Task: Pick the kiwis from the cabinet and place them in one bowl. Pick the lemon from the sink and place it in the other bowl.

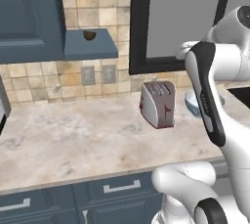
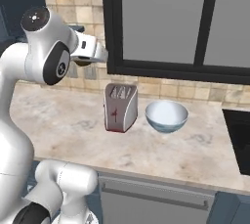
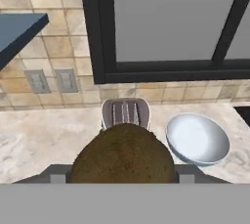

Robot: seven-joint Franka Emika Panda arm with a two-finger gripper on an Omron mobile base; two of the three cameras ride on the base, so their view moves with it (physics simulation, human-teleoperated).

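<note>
A brown fuzzy kiwi sits clenched in the hand, held high above the desk in front of the toaster, with the bowl just beside the toaster near the desk's back edge, and a second kiwi on the cabinet's open end shelf.

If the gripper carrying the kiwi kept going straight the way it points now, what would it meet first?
Probably the toaster: it sits straight ahead of the gripper, just past the held kiwi. The bowl lies off to one side. Depth is unclear.
</note>
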